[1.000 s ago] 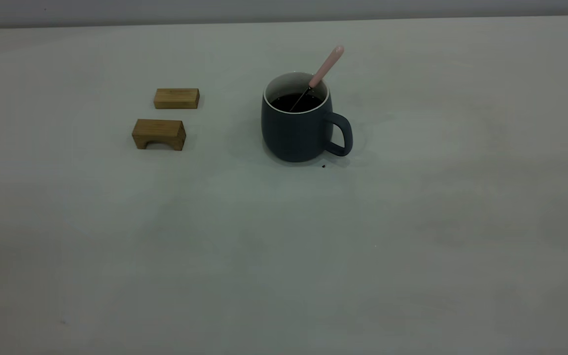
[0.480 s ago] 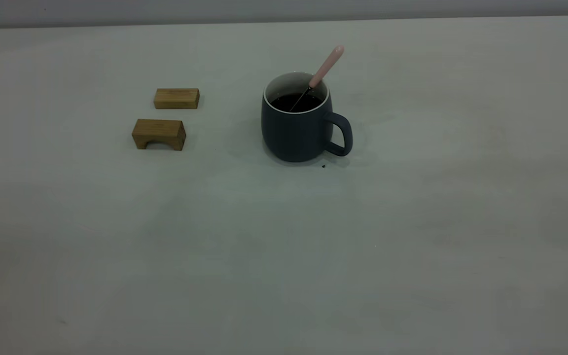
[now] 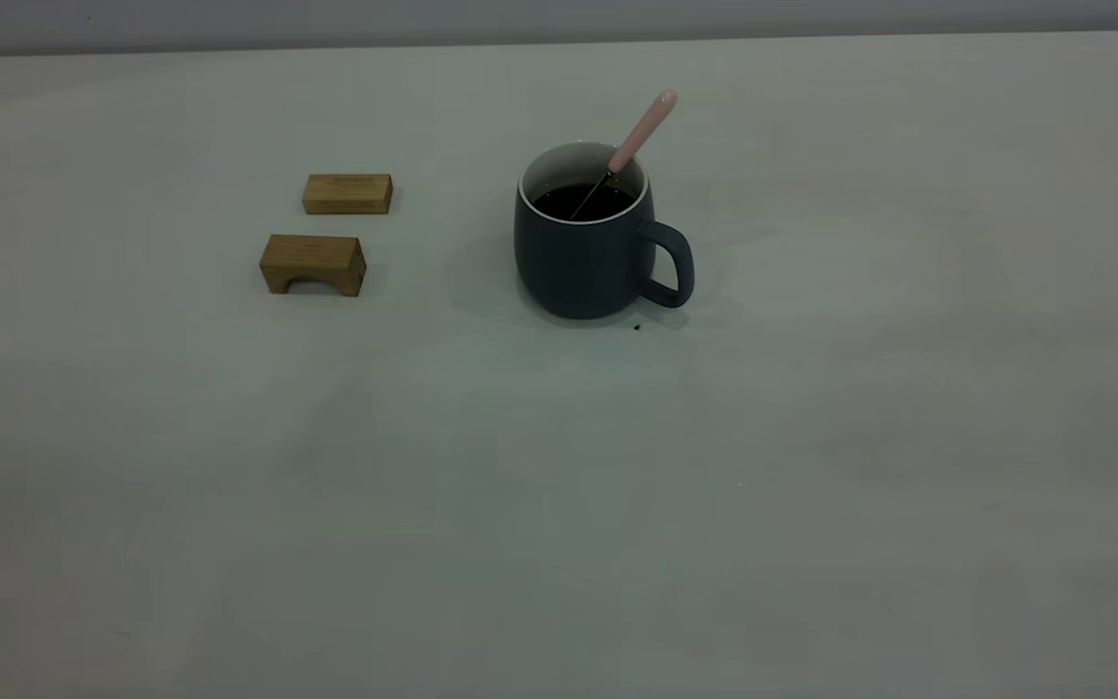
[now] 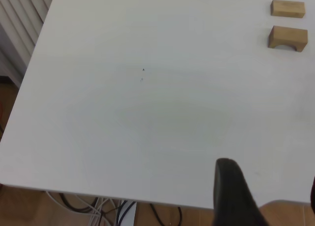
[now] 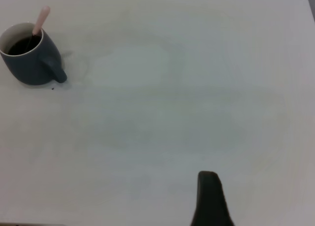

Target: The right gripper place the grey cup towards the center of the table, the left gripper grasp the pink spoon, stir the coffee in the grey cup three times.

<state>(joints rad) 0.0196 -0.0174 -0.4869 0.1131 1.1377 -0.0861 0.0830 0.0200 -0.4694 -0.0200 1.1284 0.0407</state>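
Fingers of both grippers are seen only in part in the wrist views, above the table's (image 3: 559, 505) near edge; their spread cannot be told. Farther back, the grey cup (image 3: 583, 254) is stood upright near the centre, coffee (image 3: 586, 201) inside, the pink spoon (image 3: 644, 129) leaned on its rim, with 2 wooden blocks (image 3: 313, 263) well apart to its left.

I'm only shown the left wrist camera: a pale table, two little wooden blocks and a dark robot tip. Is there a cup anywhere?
Observer: Yes. The exterior view shows the grey cup standing upright on the table, to the right of the wooden blocks, handle pointing away from them.
Operator: Anything in it?
Observer: The coffee, almost black, and the pink spoon leaning on the rim with its handle sticking out.
Operator: Is an arm holding the cup?
Observer: No. In the right wrist view the right gripper is well apart from the cup, and nothing touches cup or spoon.
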